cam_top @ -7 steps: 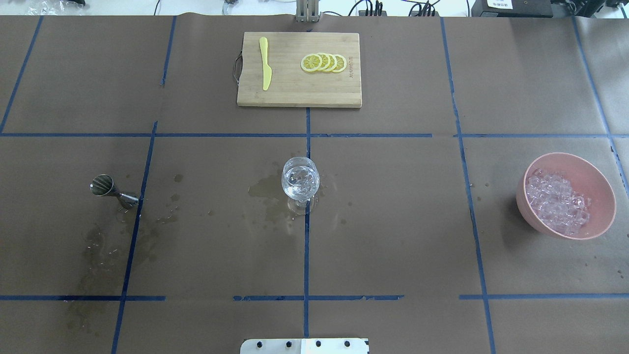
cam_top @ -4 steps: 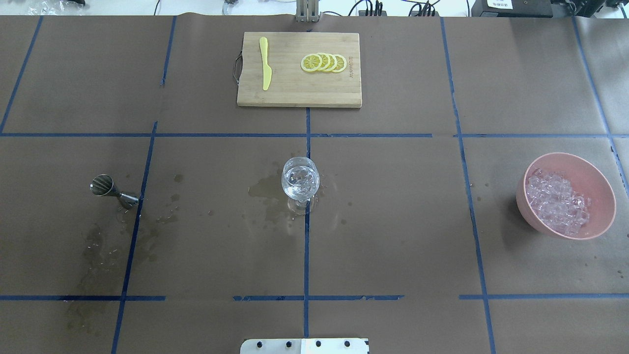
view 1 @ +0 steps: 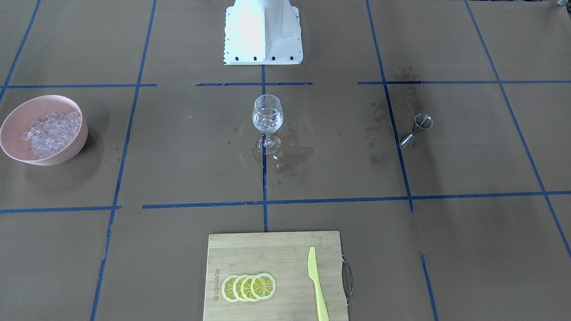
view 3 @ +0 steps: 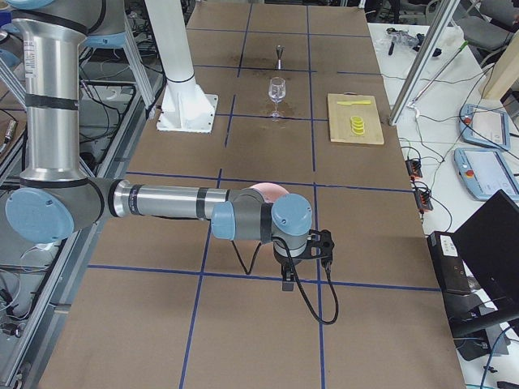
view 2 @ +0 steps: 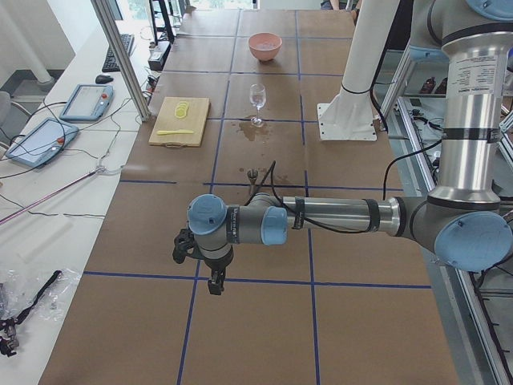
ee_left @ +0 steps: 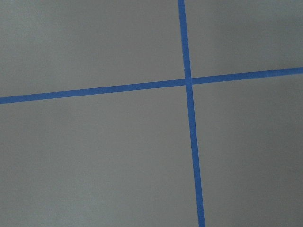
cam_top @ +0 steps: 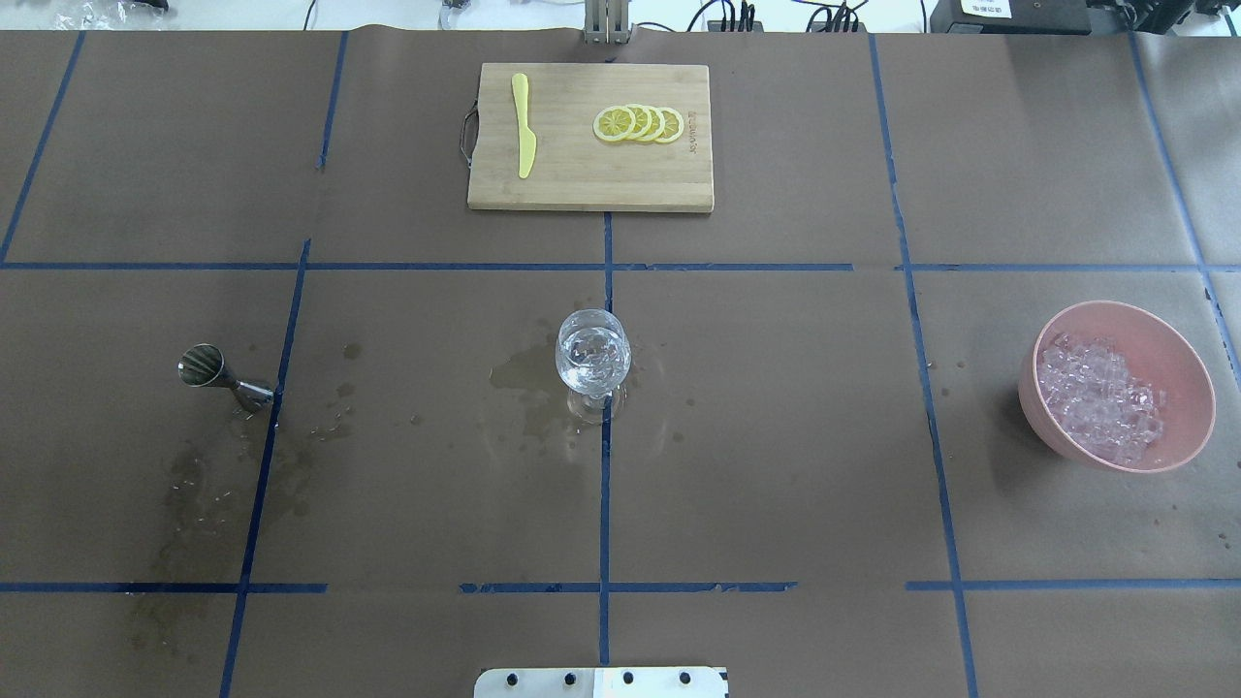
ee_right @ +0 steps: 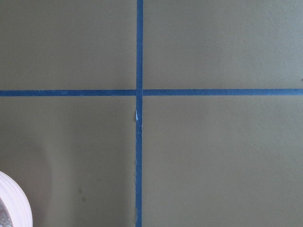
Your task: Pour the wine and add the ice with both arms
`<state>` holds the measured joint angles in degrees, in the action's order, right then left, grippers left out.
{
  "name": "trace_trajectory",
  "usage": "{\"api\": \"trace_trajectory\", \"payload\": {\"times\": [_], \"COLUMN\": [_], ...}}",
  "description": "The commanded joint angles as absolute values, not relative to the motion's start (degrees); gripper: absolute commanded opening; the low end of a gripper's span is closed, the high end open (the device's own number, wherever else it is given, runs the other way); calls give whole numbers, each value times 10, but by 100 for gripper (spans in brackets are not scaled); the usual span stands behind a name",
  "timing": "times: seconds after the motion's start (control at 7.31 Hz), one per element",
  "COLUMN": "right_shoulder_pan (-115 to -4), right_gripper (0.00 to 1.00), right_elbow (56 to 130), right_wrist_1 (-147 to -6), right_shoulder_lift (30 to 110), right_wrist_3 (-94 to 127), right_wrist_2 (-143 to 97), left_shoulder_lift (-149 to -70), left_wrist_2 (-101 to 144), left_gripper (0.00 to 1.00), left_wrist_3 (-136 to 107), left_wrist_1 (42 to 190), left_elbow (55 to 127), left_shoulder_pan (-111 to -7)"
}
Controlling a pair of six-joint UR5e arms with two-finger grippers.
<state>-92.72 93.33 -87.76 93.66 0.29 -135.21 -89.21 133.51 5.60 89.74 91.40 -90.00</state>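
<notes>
A stemmed wine glass stands upright at the table's middle with clear ice cubes in it; I cannot make out any wine. More ice fills a pink bowl at the right. A steel jigger stands upright at the left. Neither arm shows in the overhead or front views. My left gripper hangs over bare paper far left of the jigger. My right gripper hangs just beyond the bowl. I cannot tell whether either is open or shut. The wrist views show only paper, tape and the bowl's rim.
A bamboo cutting board at the far side carries lemon slices and a yellow knife. Wet stains mark the paper beside the glass and near the jigger. The white base block is at the near edge.
</notes>
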Motion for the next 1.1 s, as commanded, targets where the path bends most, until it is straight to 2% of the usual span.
{"api": "trace_trajectory", "payload": {"times": [0.0, 0.96], "right_shoulder_pan": [-927, -926], "right_gripper": [100, 100], "right_elbow": [929, 911], "right_wrist_1": [-875, -872], "right_shoulder_lift": [938, 930], "right_wrist_3": [4, 1], "right_wrist_2": [-1360, -1361], "left_shoulder_lift": [-893, -902], "left_wrist_2": [1335, 1336], "left_gripper": [100, 100], "left_wrist_3": [55, 54], "left_wrist_1": [897, 898], "left_elbow": [915, 926], "left_shoulder_pan": [-900, -901]}}
